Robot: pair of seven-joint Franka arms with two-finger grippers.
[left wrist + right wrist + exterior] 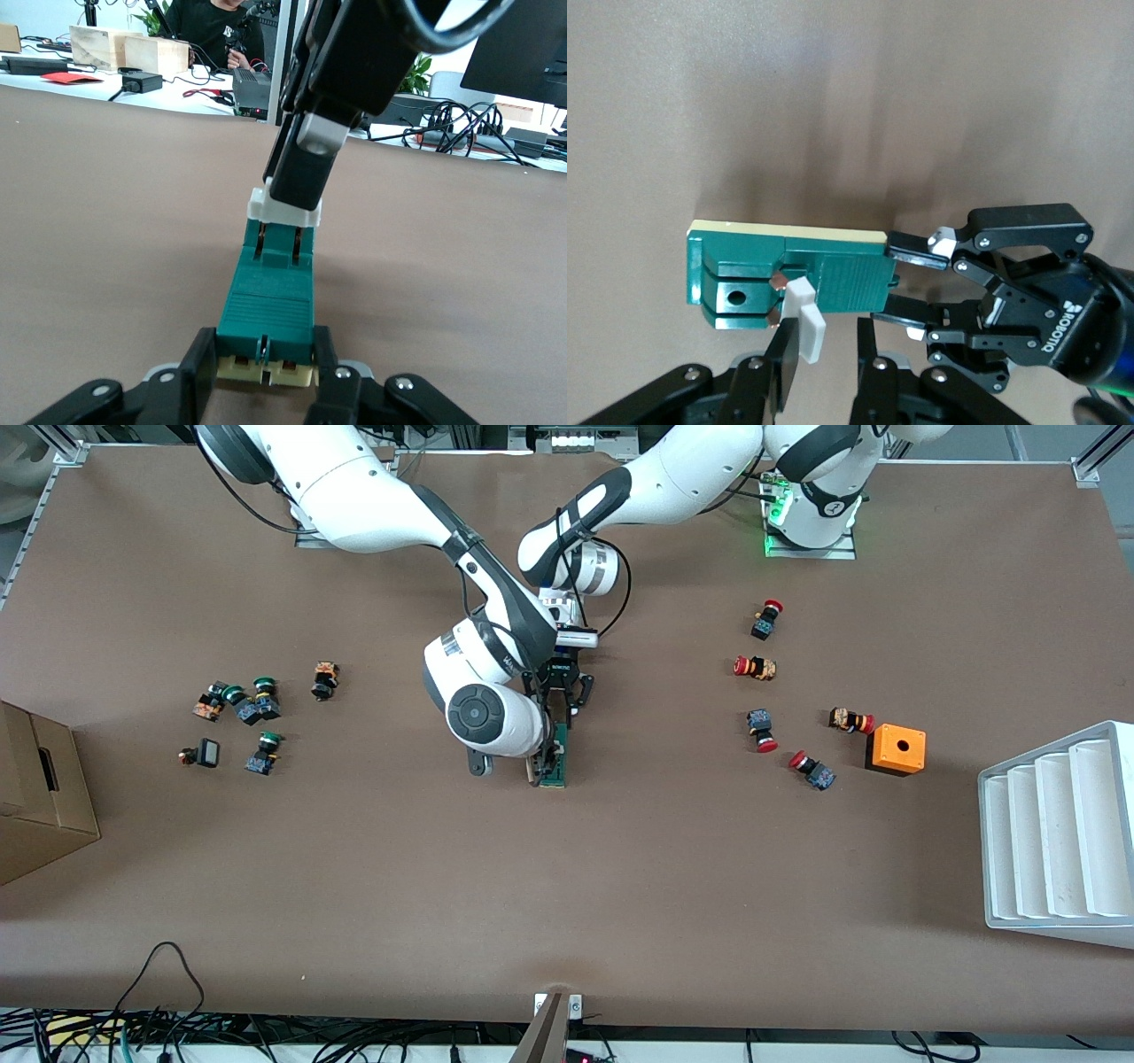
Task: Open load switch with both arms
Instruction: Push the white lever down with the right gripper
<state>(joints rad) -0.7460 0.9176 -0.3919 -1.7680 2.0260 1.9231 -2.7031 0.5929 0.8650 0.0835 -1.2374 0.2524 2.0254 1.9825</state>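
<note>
Slim dark-green load switch [557, 756], cream edge, white tab [804, 319] raised, lying mid-table, lengthwise toward front camera

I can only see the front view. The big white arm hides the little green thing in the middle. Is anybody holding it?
Observer: Yes. The left wrist view shows the left gripper shut on one end of the slim dark-green rectangular load switch.
Operator: What about the other arm?
Observer: The right gripper is over the switch's white plastic tab, its fingers still open.
Operator: Has the tab come off?
Observer: No, in the right wrist view it touches the green body.
</note>
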